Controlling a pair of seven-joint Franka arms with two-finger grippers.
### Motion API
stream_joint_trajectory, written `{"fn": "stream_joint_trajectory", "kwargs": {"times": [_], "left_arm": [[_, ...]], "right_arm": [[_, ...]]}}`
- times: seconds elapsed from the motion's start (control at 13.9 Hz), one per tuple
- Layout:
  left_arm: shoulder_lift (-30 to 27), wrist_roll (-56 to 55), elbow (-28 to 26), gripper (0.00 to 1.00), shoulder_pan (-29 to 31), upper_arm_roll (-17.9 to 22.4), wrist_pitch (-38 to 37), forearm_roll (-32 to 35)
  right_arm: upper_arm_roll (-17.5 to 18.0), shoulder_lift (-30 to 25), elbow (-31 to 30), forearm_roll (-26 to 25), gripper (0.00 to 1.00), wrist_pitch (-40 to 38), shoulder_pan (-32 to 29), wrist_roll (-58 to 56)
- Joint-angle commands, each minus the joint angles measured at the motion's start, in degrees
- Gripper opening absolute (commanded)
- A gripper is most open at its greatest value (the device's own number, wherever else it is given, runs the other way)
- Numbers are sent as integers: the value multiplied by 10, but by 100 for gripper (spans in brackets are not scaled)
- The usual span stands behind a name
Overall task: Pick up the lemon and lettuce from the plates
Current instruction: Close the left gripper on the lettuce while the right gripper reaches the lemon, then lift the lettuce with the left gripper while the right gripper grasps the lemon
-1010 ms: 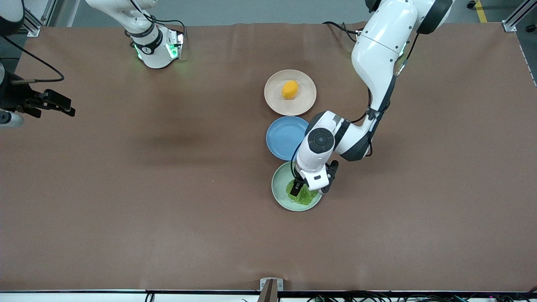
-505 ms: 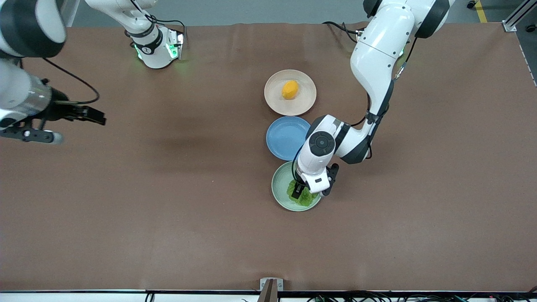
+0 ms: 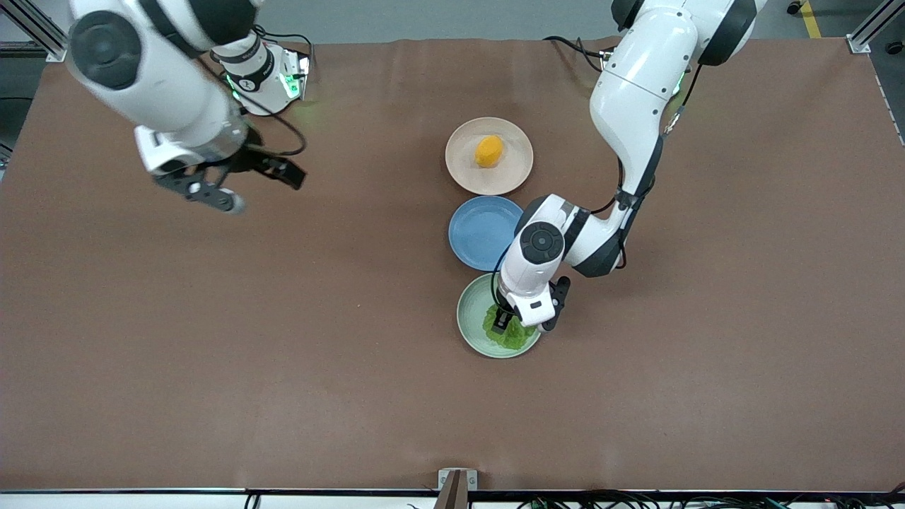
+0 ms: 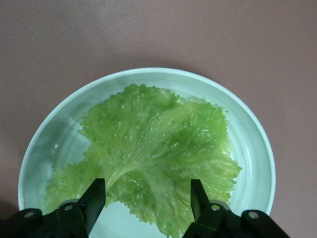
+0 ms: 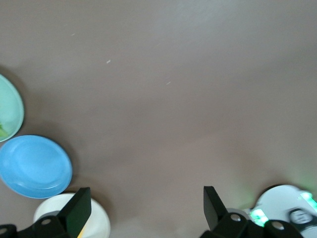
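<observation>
Three plates in a row down the middle of the brown table (image 3: 283,353), each just beside the next. The beige-cream plate (image 3: 509,180) is nearest the robot bases, the blue plate (image 3: 475,233) sits in the middle, and the mint green plate (image 3: 468,318) is closest to the front camera.

Lemon (image 3: 489,150) — yellow-orange, lying on the beige-cream plate, roughly at its centre. Nothing is touching it.

Lettuce (image 4: 158,153) — a single crinkly green leaf with a pale rib, lying flat in the mint green plate and covering much of its floor.

Left gripper (image 3: 510,324) is down over the mint green plate, pointing at the leaf. In the left wrist view its two dark fingers (image 4: 94,198) stand apart, one on each side of the stem end of the leaf, with the pale rib between them. The tips reach the leaf's ragged edge; the leaf lies unlifted, and no clamp on it shows.

Right gripper (image 3: 233,187) hangs above bare table toward the right arm's end, well apart from all three plates. Its fingers (image 5: 77,210) are spread wide with nothing between them. The right wrist view takes in the blue plate, a sliver of the mint green plate and part of the beige-cream plate at its margin, plus the right arm's base (image 5: 287,210) with its green lights.
</observation>
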Motion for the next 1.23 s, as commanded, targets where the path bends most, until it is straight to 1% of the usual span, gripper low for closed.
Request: {"fn": "stream_joint_trajectory", "kwargs": {"times": [0.0,0.14,0.29,0.5,0.58,0.72,0.79,0.94,1.15], "left_arm": [[13,-12,14,64,-7,4,5,17],[14,-12,14,50,-8,4,5,18],[14,-12,13,35,-8,4,4,18],[11,-12,13,17,-8,3,4,18],[9,-12,13,12,-8,3,4,17],[4,-16,13,3,-8,0,2,14],[2,-17,13,1,-8,-2,-2,14],[-10,-18,12,0,-8,-2,-16,13],[-59,-10,10,0,5,-3,-88,13]], "right_arm": [[39,-5,-44,12,100,73,31,93],[47,8,-65,13,100,147,89,165],[47,50,-70,12,100,212,149,243],[46,112,-69,-1,100,301,222,314],[46,134,-66,-32,100,323,245,334],[46,172,-59,-103,100,333,275,398],[46,190,-52,-128,100,333,291,428],[46,219,-46,-148,100,334,319,461],[46,251,-45,-187,97,343,347,502]]}}
